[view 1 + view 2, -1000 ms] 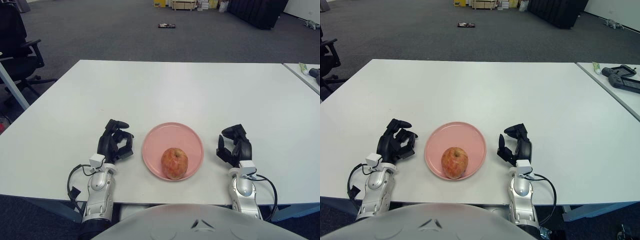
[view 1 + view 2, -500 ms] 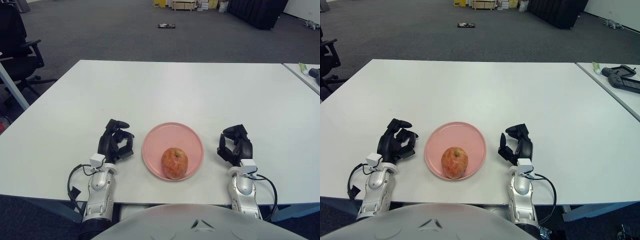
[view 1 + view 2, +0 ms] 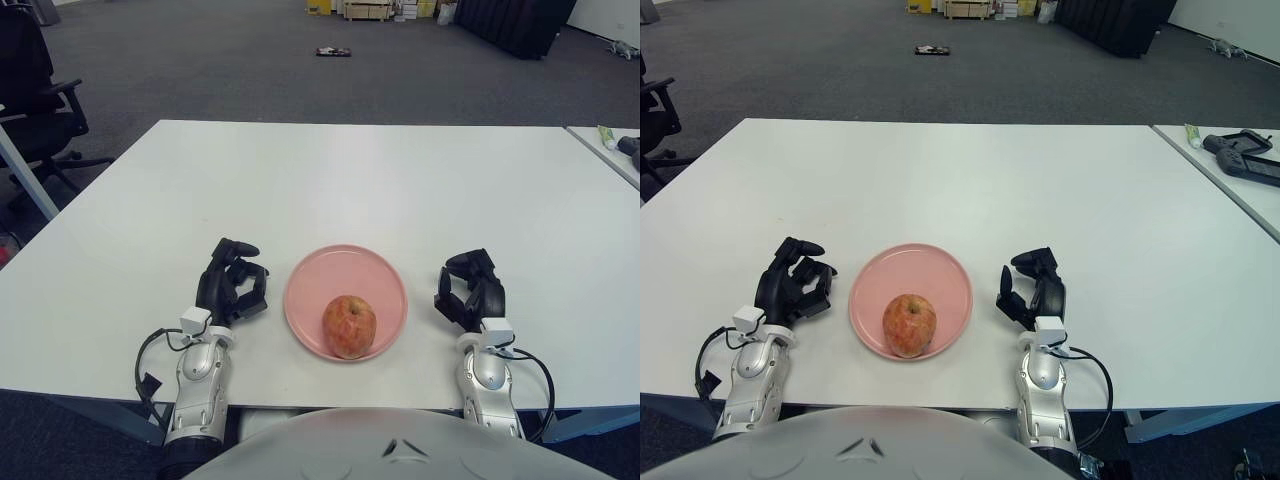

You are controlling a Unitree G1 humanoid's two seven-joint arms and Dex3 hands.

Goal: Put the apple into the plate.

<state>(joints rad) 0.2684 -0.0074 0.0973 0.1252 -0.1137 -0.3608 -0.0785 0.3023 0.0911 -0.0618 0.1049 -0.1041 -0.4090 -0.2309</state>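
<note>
A: What do we count, left to right?
B: One left hand (image 3: 232, 285), fingers curled, empty; one plate (image 3: 345, 272) with one apple (image 3: 349, 325) at its near edge; one right hand (image 3: 470, 292), curled, empty.
A: We see two tables (image 3: 360, 180).

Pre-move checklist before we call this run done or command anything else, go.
1. Apple on the plate: ok, it sits in the near part of the pink plate.
2. Plate fully on the table, clear of the near edge: ok.
3. Left hand free of the apple: ok, it shows left of the plate, holding nothing.
4. Right hand free of the apple: ok, it shows right of the plate, holding nothing.
5. Fingers clear of the plate rim: ok on both sides.
6. Apple stable, not rolling: ok, it stays in the same spot.
</note>
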